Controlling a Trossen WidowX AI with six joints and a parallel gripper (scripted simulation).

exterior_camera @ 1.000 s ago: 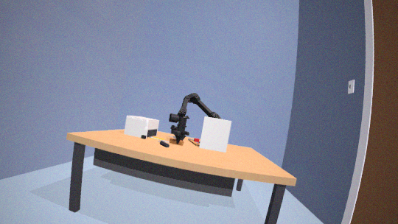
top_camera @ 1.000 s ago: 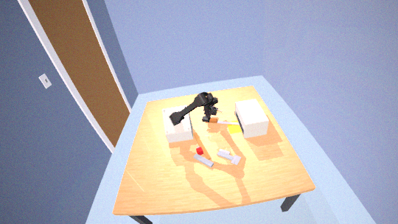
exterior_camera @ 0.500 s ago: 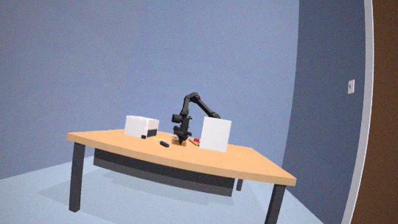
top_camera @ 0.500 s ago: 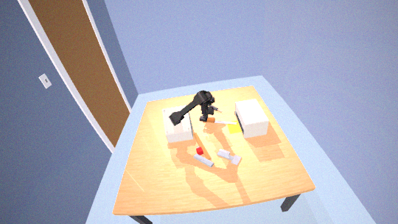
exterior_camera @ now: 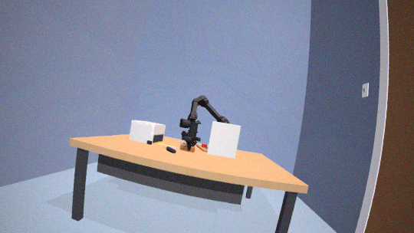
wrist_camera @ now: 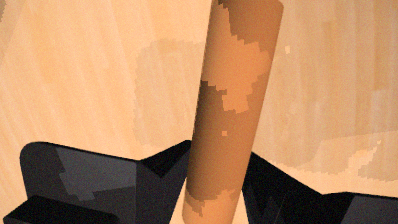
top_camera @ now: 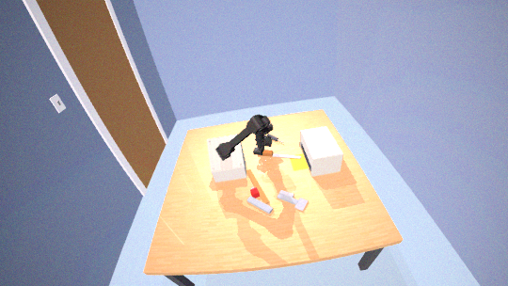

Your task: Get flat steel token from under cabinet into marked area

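Note:
My gripper (top_camera: 260, 151) (exterior_camera: 190, 145) (wrist_camera: 216, 151) is shut on a brown round bar (wrist_camera: 235, 75) (top_camera: 267, 152) and holds it low over the table, between the two white boxes. The white cabinet (top_camera: 321, 150) (exterior_camera: 146, 131) stands to the right, with dark slots low on the face toward the gripper. The yellow marked area (top_camera: 297, 164) lies in front of that face. A thin pale shaft (top_camera: 288, 156) runs from the bar's end toward the cabinet. The steel token is not visible in any view.
The arm rises from a white box (top_camera: 227, 165) (exterior_camera: 224, 139) on the left. A red cube (top_camera: 255, 192) and two grey blocks (top_camera: 260, 205) (top_camera: 293, 199) lie nearer the table's front.

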